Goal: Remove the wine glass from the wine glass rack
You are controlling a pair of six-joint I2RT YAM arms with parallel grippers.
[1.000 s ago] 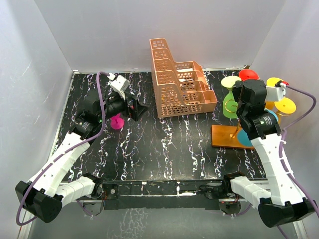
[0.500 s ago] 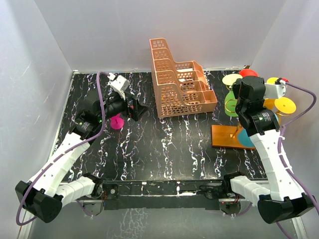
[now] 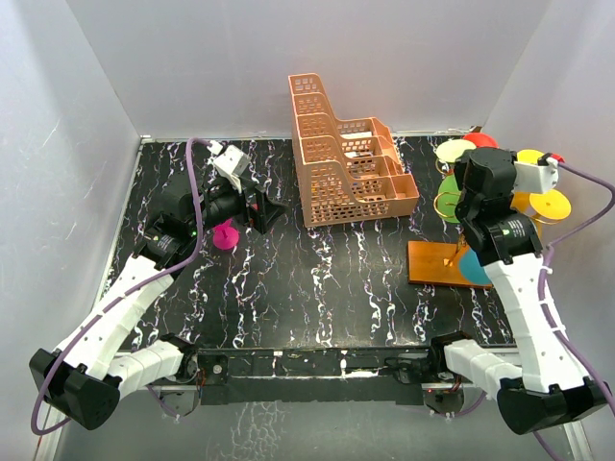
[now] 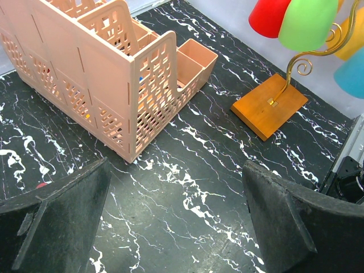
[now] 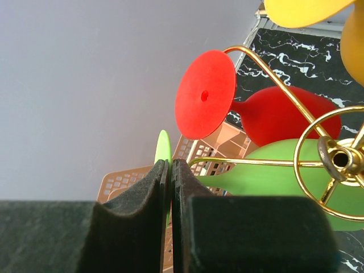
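The wine glass rack has an orange-brown base point(image 3: 437, 262) and a gold wire stem with curled arms point(image 5: 335, 159). Several coloured wine glasses hang on it upside down. My right gripper point(image 5: 170, 170) is shut on the thin foot disc point(image 5: 163, 149) of the green wine glass point(image 5: 273, 170), whose stem still lies along a gold arm. In the top view the right gripper point(image 3: 469, 178) sits at the rack's left side. My left gripper point(image 4: 176, 227) is open and empty, high over the table at the left point(image 3: 259, 213). The rack base also shows in the left wrist view point(image 4: 270, 105).
A peach-orange lattice basket point(image 3: 346, 158) stands at the back centre, just left of the rack. A red glass point(image 5: 284, 116) hangs beside the green one, with yellow and blue ones point(image 3: 471, 264) around them. A pink glass point(image 3: 225, 235) lies under the left arm. Grey walls enclose the table.
My right gripper has shifted slightly right and back, still shut on the green glass's foot. The left arm has not moved.
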